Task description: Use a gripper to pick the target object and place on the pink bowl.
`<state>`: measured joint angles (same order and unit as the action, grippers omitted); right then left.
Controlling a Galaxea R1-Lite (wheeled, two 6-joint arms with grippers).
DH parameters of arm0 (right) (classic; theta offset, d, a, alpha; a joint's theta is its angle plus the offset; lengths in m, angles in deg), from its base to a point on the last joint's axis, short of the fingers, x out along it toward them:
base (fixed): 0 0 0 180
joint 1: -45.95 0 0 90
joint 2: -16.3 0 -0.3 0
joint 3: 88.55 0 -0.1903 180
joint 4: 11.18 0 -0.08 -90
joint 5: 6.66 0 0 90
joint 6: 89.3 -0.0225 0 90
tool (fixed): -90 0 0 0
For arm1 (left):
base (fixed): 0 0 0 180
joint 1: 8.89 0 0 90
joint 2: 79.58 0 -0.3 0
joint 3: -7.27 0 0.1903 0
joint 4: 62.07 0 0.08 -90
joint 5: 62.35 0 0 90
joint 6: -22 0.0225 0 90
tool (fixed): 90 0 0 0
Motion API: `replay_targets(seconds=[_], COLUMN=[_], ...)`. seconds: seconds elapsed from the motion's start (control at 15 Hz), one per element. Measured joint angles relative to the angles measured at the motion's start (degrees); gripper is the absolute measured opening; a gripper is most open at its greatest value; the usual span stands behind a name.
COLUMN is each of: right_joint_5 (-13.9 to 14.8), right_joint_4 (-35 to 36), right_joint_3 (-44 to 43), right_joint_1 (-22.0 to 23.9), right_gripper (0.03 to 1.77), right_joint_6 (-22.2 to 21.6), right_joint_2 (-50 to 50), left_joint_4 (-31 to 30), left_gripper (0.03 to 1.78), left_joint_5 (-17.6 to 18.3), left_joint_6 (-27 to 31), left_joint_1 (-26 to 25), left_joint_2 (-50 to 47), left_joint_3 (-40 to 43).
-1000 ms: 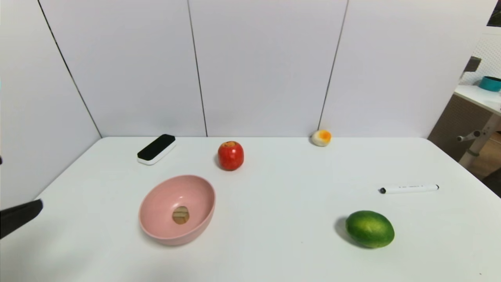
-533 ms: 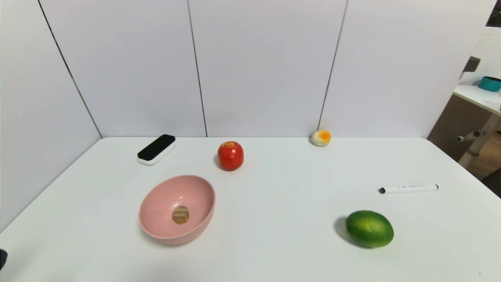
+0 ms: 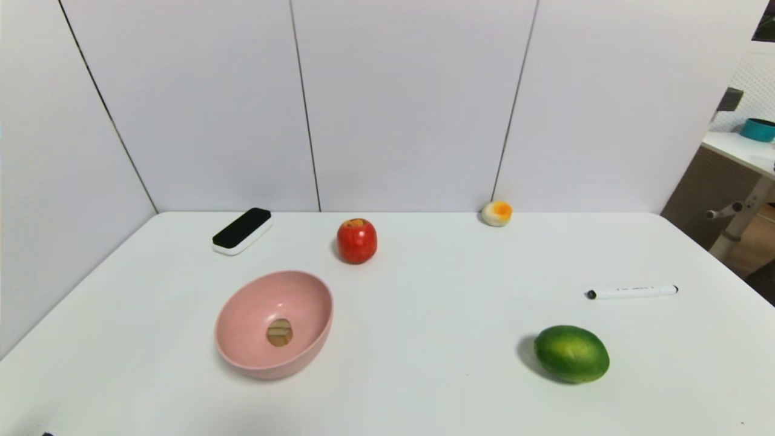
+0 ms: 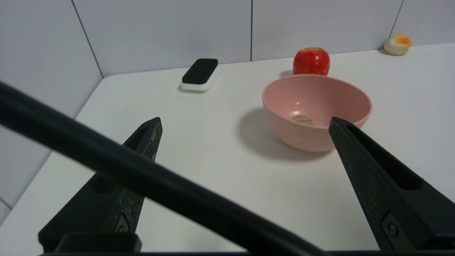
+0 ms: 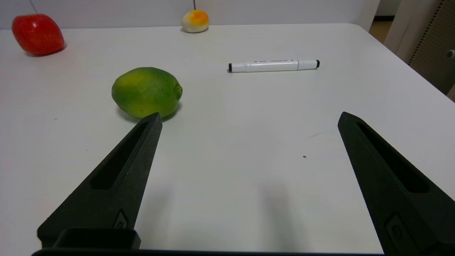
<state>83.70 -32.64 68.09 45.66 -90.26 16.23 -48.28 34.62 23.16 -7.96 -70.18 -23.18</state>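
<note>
Our left gripper (image 4: 245, 124) hangs spread and empty; swinging near, it could tip the matte pink round bowl (image 3: 242, 315) holding the small tan wooden disc (image 3: 280, 332).

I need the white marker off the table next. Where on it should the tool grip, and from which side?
Probably mid-barrel, from straight above. The marker lies flat on the table, apart from the lime, with its long axis across the right tool, whose fingers stand wide open. Turn the wrist so the fingers straddle the thin barrel across its width; the centre should keep it balanced.
</note>
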Motion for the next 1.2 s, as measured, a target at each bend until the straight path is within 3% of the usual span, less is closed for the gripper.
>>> replay_targets(seconds=[0.27,0.4,1.2], right_joint_5=[0.0,0.0,0.0], right_joint_4=[0.0,0.0,0.0], right_joint_3=[0.0,0.0,0.0], right_joint_1=[-0.1,0.0,-0.1], right_gripper=[1.71,1.71,1.71], right_joint_6=[0.0,0.0,0.0], right_joint_2=[0.0,0.0,0.0], left_joint_4=[5.5,9.6,9.6], left_gripper=[1.69,1.69,1.69], left_joint_5=[-4.7,-5.2,-6.1], left_joint_6=[1.2,1.2,-0.8], left_joint_1=[-0.4,-0.4,-0.4], left_joint_2=[-7.4,-8.7,-9.5], left_joint_3=[6.0,6.8,7.1])
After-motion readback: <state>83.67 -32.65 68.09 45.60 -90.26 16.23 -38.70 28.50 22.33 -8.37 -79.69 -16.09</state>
